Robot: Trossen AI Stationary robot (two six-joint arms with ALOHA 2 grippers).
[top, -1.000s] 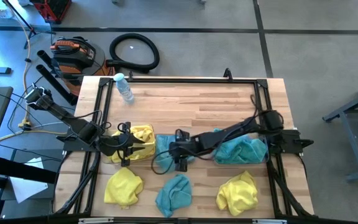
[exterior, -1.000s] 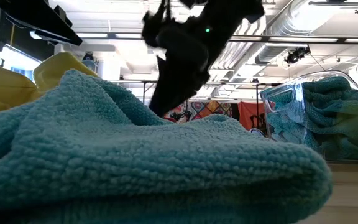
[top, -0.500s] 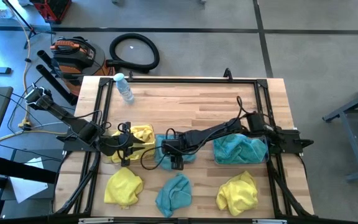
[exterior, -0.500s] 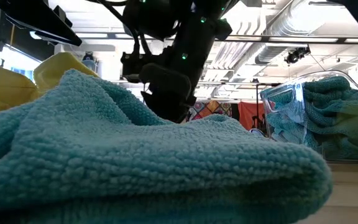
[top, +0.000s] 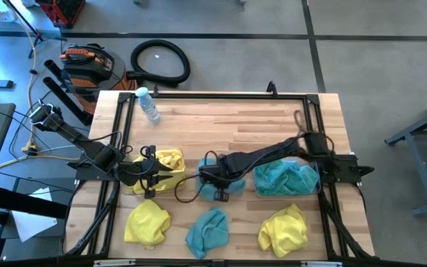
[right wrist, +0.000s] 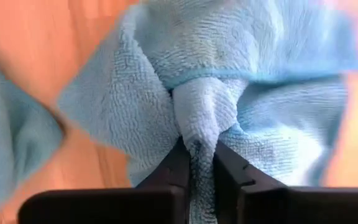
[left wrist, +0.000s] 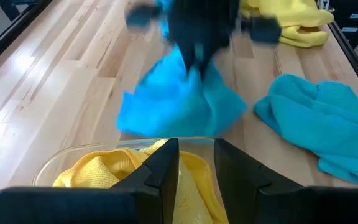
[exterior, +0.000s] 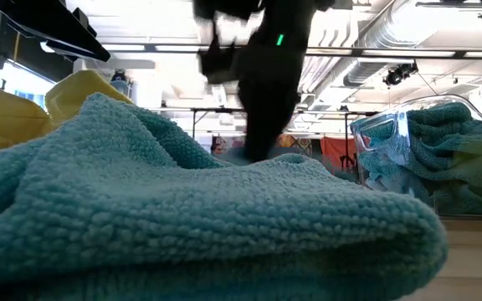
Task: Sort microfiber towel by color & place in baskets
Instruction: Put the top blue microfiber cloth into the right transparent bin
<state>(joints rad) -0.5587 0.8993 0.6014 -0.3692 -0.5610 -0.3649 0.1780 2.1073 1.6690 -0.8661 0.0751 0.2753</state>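
Note:
My right gripper (top: pixel 217 185) points steeply down at the table's middle, shut on a teal microfiber towel (top: pixel 215 190); the left wrist view shows that towel (left wrist: pixel 179 106) bunched under it. My left gripper (left wrist: pixel 196 163) waits over the left basket (left wrist: pixel 73 158), which holds yellow towels (top: pixel 167 163). Its fingers stand a narrow gap apart with nothing between them. The right basket (top: pixel 313 176) holds teal towels (top: pixel 284 178). Near the front edge lie a yellow towel (top: pixel 147 222), a teal one (top: pixel 207 230) and another yellow one (top: pixel 284 228). My right gripper pinches a gathered-up fold (right wrist: pixel 197 134) in the middle of the teal towel between its two fingers, coming from above. The cloth spreads out below the fingers like a tent, and its lower edge (left wrist: pixel 166 127) rests on the wood.
A clear water bottle (top: pixel 148 104) with a blue cap lies at the far left of the table. A black frame (top: pixel 221 95) runs round the table's edge. Bare wood (top: pixel 228 130) stretches across the far half.
My right gripper has tipped to point more steeply down, dipped onto the teal towel at the table's middle, and taken hold of it. The towel, already crumpled before, is now drawn together into a bunch under the fingers.

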